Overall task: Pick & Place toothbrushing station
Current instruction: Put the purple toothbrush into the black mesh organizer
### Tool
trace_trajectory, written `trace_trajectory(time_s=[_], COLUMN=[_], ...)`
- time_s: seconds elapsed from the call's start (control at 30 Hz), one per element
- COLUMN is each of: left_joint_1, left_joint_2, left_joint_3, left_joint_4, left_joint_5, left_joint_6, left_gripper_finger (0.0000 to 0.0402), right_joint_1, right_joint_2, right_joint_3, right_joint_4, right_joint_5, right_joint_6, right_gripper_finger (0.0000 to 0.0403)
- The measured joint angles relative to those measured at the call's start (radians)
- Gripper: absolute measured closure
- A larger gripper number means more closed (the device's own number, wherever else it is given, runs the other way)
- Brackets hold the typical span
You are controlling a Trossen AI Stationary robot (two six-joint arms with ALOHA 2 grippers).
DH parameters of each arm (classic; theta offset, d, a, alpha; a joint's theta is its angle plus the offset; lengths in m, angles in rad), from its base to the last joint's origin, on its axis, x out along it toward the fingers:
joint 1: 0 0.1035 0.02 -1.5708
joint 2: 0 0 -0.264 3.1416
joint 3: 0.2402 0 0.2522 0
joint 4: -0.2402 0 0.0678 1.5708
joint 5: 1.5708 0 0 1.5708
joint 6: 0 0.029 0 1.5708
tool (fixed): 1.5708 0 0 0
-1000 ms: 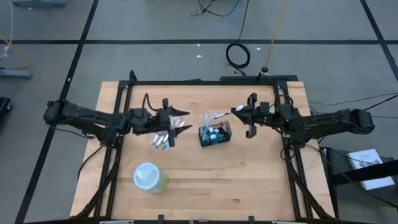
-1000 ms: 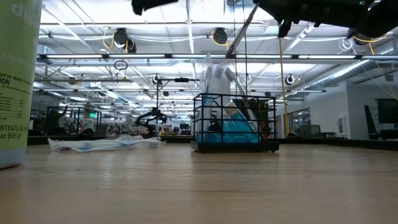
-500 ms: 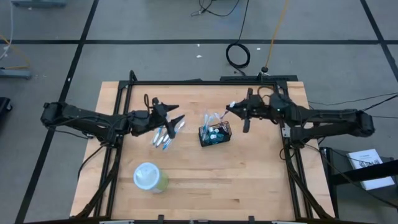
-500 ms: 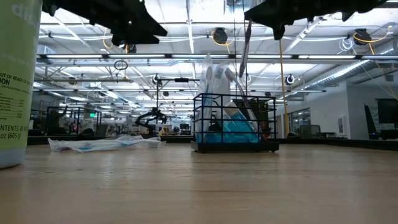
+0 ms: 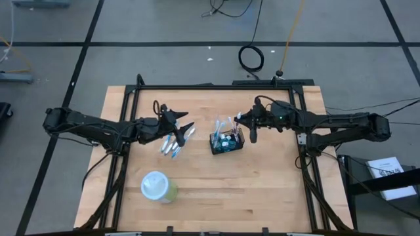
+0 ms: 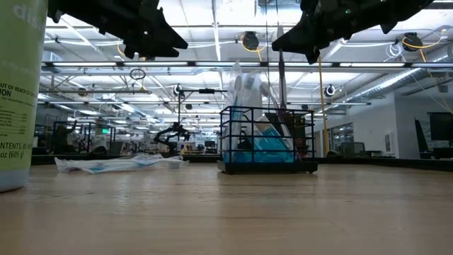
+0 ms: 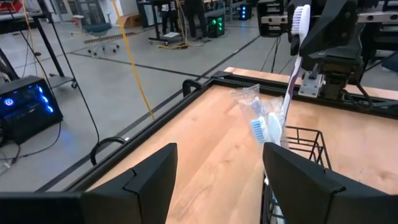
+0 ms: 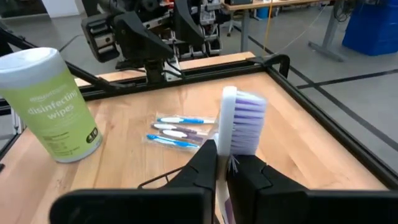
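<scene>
toothbrushing station [image 5: 226, 141] | black wire-mesh caddy | upright, mid-table | holds blue-and-white packets

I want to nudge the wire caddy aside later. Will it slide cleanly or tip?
The caddy is probably light, being open black wire. Its base looks wide and flat on the table, so it should slide rather than tip if pushed low. The tall packets standing in it may sway or topple out.

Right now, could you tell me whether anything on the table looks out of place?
Only the packet of toothbrushes, lying loose on the table left of the caddy, under the open left gripper. The right gripper holds a toothbrush upright.
</scene>
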Motion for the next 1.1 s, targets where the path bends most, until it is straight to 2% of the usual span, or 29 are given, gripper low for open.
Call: trace_trajectory(time_s=[0.47, 0.6, 1.1], left_joint_1=[0.012, 0.012, 0.012], left_joint_2=[0.000, 0.000, 0.000], left_joint_3=[0.000, 0.000, 0.000], left_joint_4=[-0.004, -0.006, 0.000], left_joint_5=[-0.002, -0.002, -0.001], left_joint_6=[-0.003, -0.004, -0.027], left_gripper_finger=[0.0156, 0.0156, 0.0156], right_joint_1=[0.001, 0.008, 0.007], right_joint_2=[-0.001, -0.001, -0.001], right_joint_3=[-0.002, -0.038, -0.270], right_joint_4=[-0.074, -0.046, 0.288], right_joint_5=[-0.002, 0.001, 0.001], right_joint_6=[0.035, 0.046, 0.081], right_gripper_finger=[0.0392, 0.0392, 0.0392])
